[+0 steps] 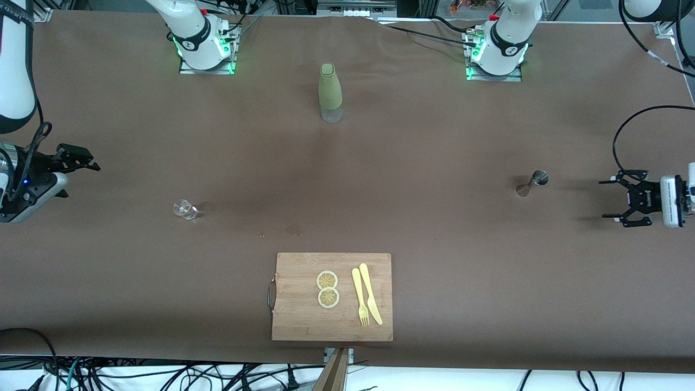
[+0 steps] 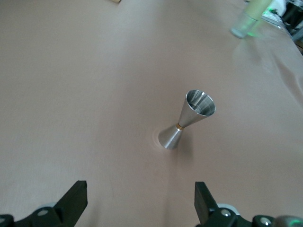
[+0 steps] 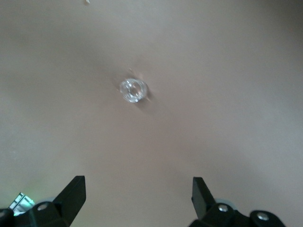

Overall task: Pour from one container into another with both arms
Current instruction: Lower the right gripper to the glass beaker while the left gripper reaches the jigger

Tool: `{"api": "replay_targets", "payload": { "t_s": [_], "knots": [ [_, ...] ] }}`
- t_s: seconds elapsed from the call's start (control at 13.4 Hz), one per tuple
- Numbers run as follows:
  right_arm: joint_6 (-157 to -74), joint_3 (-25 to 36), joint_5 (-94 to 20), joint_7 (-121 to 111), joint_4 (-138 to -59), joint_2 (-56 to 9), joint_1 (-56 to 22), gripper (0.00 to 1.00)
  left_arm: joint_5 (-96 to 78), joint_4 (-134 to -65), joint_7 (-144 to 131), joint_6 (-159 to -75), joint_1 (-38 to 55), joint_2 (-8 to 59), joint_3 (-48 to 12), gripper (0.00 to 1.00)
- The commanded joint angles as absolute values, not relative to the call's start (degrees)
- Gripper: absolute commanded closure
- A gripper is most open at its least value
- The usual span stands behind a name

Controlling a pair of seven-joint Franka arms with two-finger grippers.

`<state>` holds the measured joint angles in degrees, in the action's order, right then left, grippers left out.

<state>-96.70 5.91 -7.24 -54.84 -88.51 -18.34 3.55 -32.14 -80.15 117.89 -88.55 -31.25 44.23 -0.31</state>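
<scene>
the left gripper point(image 1: 619, 199) hangs over the counter point(image 1: 434, 163) at the left arm's end, jaws spread wide and empty, with the steel jigger point(image 1: 532, 182) standing upright at its 9 o'clock in the front view. the right gripper point(image 1: 81, 157) hangs over the right arm's end, jaws open and empty; the small clear glass point(image 1: 184, 209) stands near it. a green bottle point(image 1: 330, 92) stands between the bases.
</scene>
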Motion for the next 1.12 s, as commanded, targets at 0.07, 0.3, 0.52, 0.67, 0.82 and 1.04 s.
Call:
{"api": "replay_targets", "payload": {
  "t_s": [0.07,0.3,0.52,0.67,0.82,1.04],
  "knots": [
    [-106.1,8.3,-14.9,-68.9,-97.7,-17.0,3.8,0.00,-39.3,-78.2,133.8,-84.9,-31.9,50.5,0.8,0.00],
    [-109.7,10.2,-24.0,-79.8,-101.5,-19.3,3.8,0.00,-43.9,-78.0,143.1,-78.9,-31.2,55.9,2.2,0.00],
    [-110.7,11.7,-34.1,-92.7,-102.8,-23.8,3.8,0.00,-45.0,-78.3,149.6,-76.9,-30.4,57.3,2.1,0.00],
    [-110.0,12.0,-40.4,-100.9,-102.8,-27.1,3.8,0.00,-45.6,-79.3,153.1,-75.9,-29.8,58.1,2.1,0.00],
    [-109.7,12.1,-44.8,-106.8,-102.8,-29.4,3.8,0.00,-45.7,-80.4,154.7,-74.5,-29.4,58.4,1.9,0.00],
    [-109.4,12.1,-46.1,-112.7,-102.8,-31.1,4.5,0.00,-45.8,-83.2,154.8,-74.1,-28.4,59.0,1.7,0.00]
  ]
}}
